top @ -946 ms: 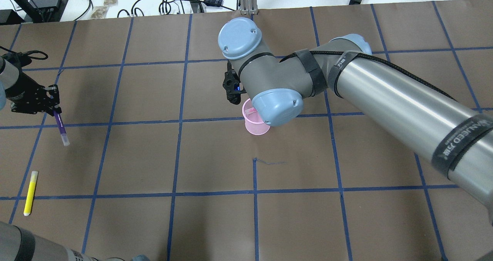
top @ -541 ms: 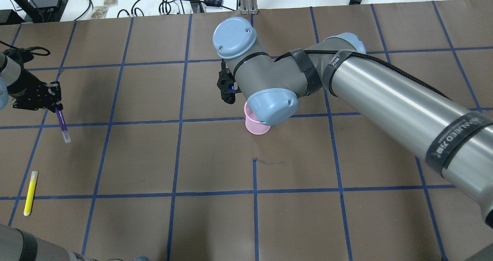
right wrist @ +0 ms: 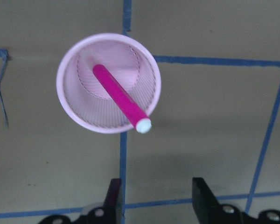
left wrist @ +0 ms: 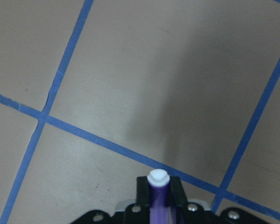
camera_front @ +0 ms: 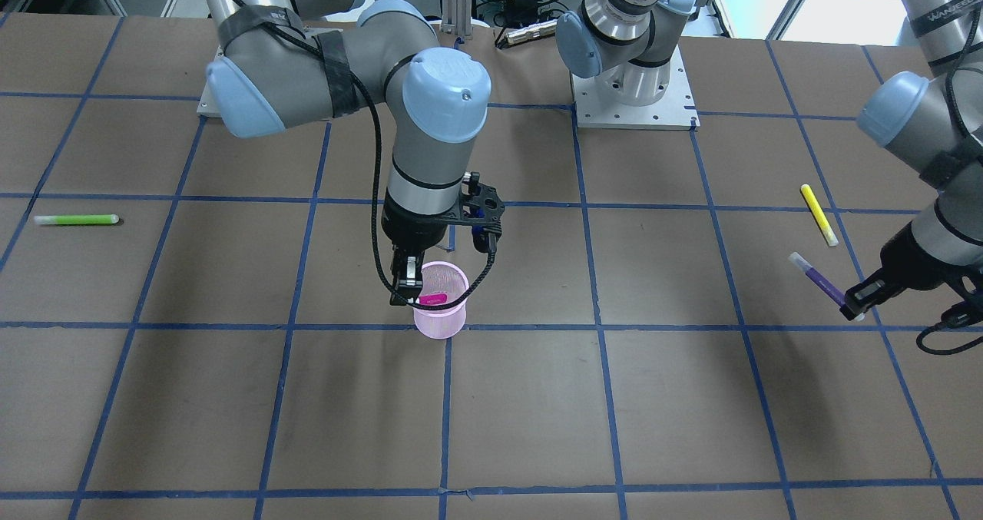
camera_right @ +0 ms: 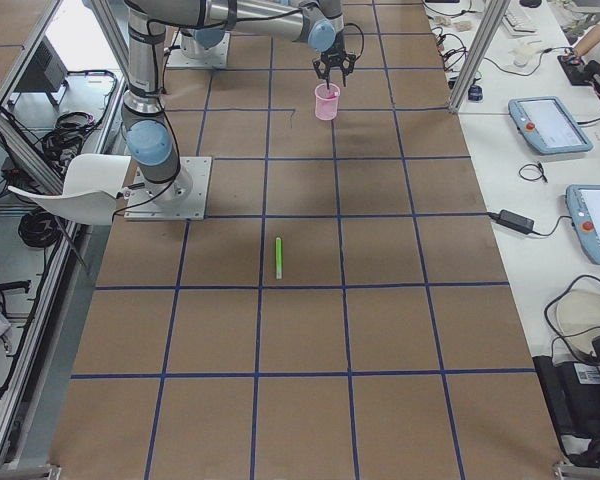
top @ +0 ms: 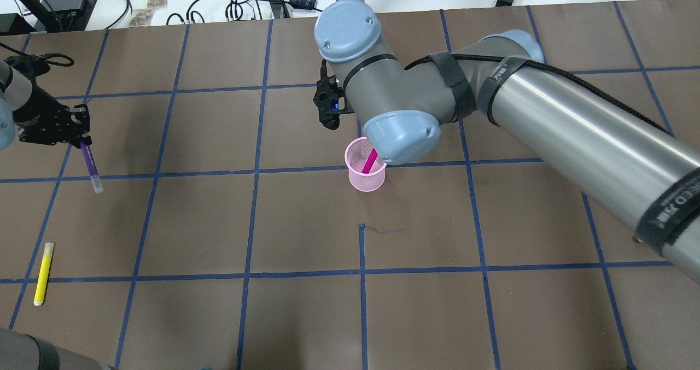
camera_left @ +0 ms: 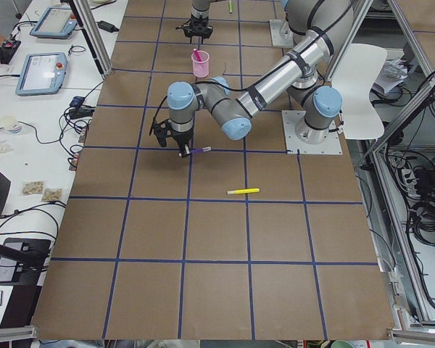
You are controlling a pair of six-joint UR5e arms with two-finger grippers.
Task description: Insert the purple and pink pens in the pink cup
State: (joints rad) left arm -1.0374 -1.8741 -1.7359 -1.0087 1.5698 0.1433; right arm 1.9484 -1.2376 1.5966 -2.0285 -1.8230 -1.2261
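The pink mesh cup stands upright near the table's middle. The pink pen leans inside it, with its white tip over the rim in the right wrist view. My right gripper is open and empty, just above the cup and apart from the pen. In the front view the right gripper hangs at the cup's rim. My left gripper is shut on the purple pen at the far left, above the table. The purple pen is held nearly level, its white end between the left fingers.
A yellow pen lies on my left side of the table, a little farther out than my left gripper. A green pen lies far out on my right side. My right arm's elbow and forearm reach across the right half of the table.
My right wrist has shifted back off the cup, and the pink pen now shows leaning free inside it. My left gripper has moved slightly away from me with the purple pen.
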